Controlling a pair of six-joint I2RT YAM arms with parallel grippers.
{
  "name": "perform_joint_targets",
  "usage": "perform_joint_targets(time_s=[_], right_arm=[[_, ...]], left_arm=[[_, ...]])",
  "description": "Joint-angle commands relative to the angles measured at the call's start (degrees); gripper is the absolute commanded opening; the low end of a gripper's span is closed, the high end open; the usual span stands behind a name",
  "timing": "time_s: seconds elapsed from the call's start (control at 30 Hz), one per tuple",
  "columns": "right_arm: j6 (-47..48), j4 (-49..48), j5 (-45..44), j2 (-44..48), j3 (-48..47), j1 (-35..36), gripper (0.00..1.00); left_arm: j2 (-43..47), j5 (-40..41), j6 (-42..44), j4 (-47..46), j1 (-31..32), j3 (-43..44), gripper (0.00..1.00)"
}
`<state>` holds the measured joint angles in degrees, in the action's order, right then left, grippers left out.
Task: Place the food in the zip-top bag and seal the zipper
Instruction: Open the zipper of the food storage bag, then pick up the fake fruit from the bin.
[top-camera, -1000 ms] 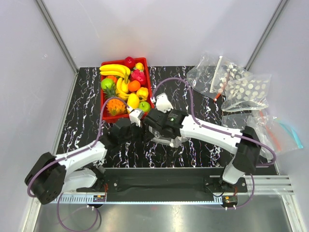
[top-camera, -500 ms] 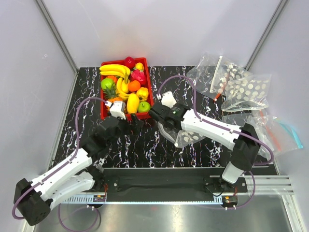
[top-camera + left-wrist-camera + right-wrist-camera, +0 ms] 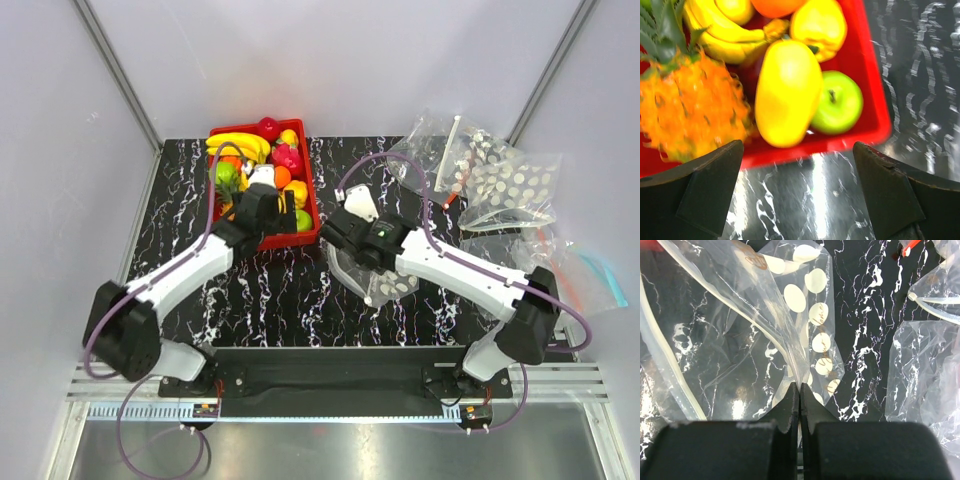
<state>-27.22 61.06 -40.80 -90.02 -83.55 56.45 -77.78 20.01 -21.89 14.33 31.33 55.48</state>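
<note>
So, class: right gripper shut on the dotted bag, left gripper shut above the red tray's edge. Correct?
No: the left gripper hovers open above the edge of the red tray, as the left wrist view shows; the right gripper is shut on the dotted bag.

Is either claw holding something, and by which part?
The right gripper pinches the zip-top bag by the rim of its open mouth; the left gripper holds nothing.
</note>
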Motion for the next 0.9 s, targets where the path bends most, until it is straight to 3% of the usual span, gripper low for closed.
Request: perform_joint_targets(time_s=[0.0,0.4,0.47,0.53,0.63,0.87], right_arm=[[-1.0,-1.0,1.5,3.9,1.0,-0.4,0.0],[-0.8,-3.8,4.0,7.0,3.9,-0.4,0.0],[-0.9,-4.2,4.2,7.0,4.2,-0.4,0.0],[-1.0,-4.5,4.4,7.1,4.5,-0.4,0.0],[-1.1,-4.7,4.4,7.1,4.7,-0.4,0.0],[-1.3,-7.5,4.3,7.7,6.0,-0.6,0.0]], left_arm=[[-5.0,0.8,2.9,-0.2,-2.3,5.1,0.98],[-18.4,-1.6,5.5,-1.5,-2.9,12.1,0.92],[-19.5,-1.4,5.7,-0.7,-2.9,12.7,0.86],[-20.7,-1.0,5.5,0.7,-3.0,14.3,0.68],[-17.4,-1.8,5.4,-0.5,-3.0,11.7,0.55],[-0.3,-6.2,5.2,-3.2,-3.0,5.8,0.54]])
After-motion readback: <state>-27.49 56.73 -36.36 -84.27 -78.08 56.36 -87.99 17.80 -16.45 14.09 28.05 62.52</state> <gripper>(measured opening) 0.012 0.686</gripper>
